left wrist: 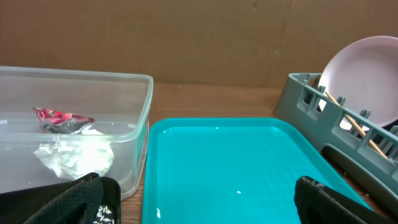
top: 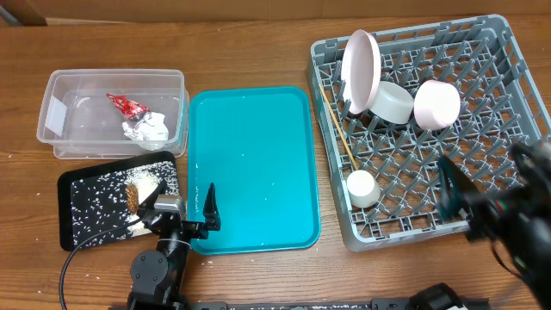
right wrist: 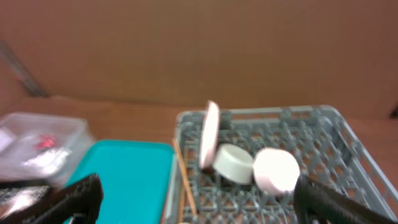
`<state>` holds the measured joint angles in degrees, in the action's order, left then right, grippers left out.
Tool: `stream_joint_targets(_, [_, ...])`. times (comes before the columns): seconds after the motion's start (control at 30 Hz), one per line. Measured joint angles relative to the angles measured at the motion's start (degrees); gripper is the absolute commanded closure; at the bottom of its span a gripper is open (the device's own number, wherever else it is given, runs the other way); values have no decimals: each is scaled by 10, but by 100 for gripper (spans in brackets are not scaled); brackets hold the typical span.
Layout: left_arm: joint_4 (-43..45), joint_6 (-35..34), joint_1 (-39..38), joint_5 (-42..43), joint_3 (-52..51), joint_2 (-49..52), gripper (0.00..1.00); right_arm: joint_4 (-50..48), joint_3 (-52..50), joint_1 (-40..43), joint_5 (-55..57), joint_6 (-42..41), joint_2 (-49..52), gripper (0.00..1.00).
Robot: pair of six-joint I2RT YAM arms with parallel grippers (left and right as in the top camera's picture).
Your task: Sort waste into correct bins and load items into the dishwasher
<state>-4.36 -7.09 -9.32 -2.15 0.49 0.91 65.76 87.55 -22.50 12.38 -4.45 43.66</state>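
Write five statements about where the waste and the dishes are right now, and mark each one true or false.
1. The red wrapper lies in the clear tub. True.
2. The napkin lies in the dish rack. False: it is in the clear tub, next to the red wrapper.
3. The food scraps sit on the black tray. True.
4. The chopsticks lie on the black tray. False: they lie in the dish rack, along its left side.
5. The left gripper holds the small cup. False: it is open and empty, and the small cup stands in the dish rack.
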Motion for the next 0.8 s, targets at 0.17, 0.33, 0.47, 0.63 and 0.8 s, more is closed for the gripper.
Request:
stream_joint_targets(0.17, [1,0,0,0,0,0,0,-147,-206,61,-20,0,-57,0])
stream_joint_targets(0.33, [1,0,0,0,0,0,0,-280,-411,83,-60,0,-151,0])
stream_joint_targets(0.47, [1,0,0,0,0,0,0,-360,-542,85,-77,0,-228,0])
stream_joint_targets(0.63, [0,0,0,0,0,0,0,-438,-674,86,-86,-2,-308,0])
stream_joint_targets(0.8, [0,0,0,0,0,0,0,-497,-771,86,-90,-10,-380,0])
